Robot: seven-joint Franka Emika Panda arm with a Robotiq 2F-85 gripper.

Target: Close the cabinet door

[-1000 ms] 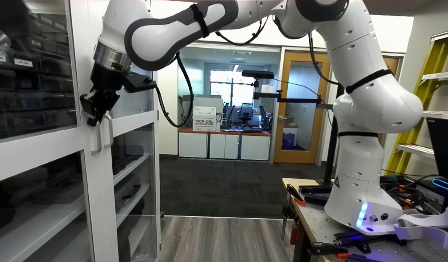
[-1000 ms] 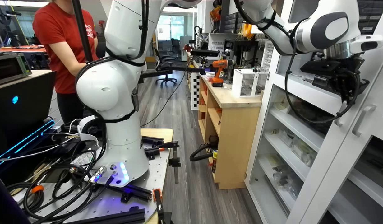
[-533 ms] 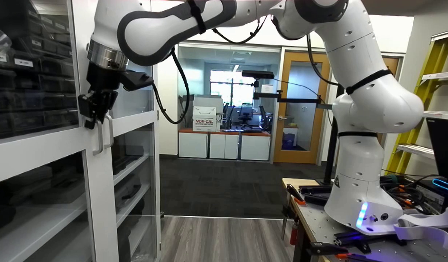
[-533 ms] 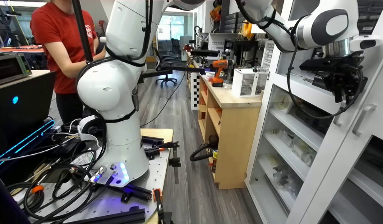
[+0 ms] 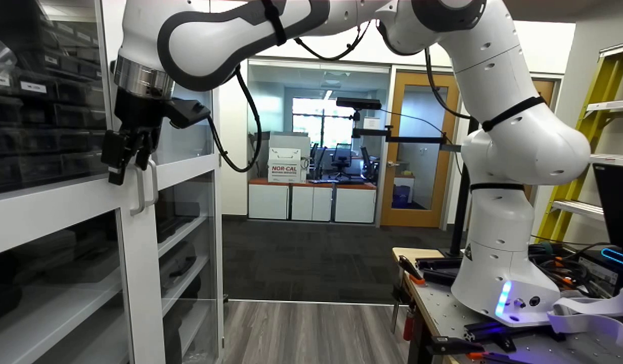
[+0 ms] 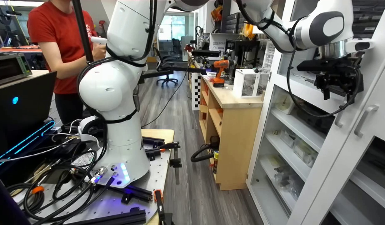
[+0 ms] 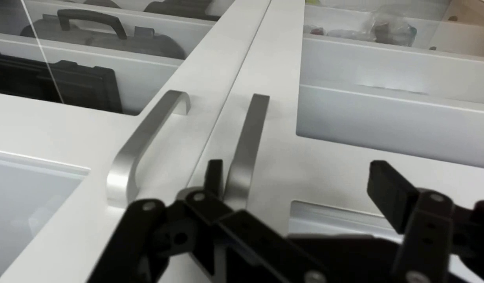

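Note:
The cabinet door [image 5: 48, 208] is a white frame with glass panes and a white cross rail. In the wrist view its edge meets the neighbouring door along a thin straight seam, the two looking flush. Its metal handle [image 7: 248, 141] shows in the line between the fingertips of my gripper [image 7: 299, 175], close beside the left finger [image 7: 213, 175]. The fingers are spread wide and grip nothing; how far they stand from the handle in depth I cannot tell. In both exterior views the gripper [image 6: 338, 97] points down just above this handle.
A neighbouring glass door [image 7: 41, 122] carries its own handle [image 7: 142, 145], left of the seam. A wooden workbench [image 6: 239, 143] stands beside the cabinet. Opposite is the robot's table [image 5: 438, 313]. Someone in a red shirt [image 6: 59, 37] stands behind the arm.
The gripper has opened. In the exterior views it has shifted left, and its fingers have spread apart near the handle. The doors look unmoved. The person's arms have moved slightly.

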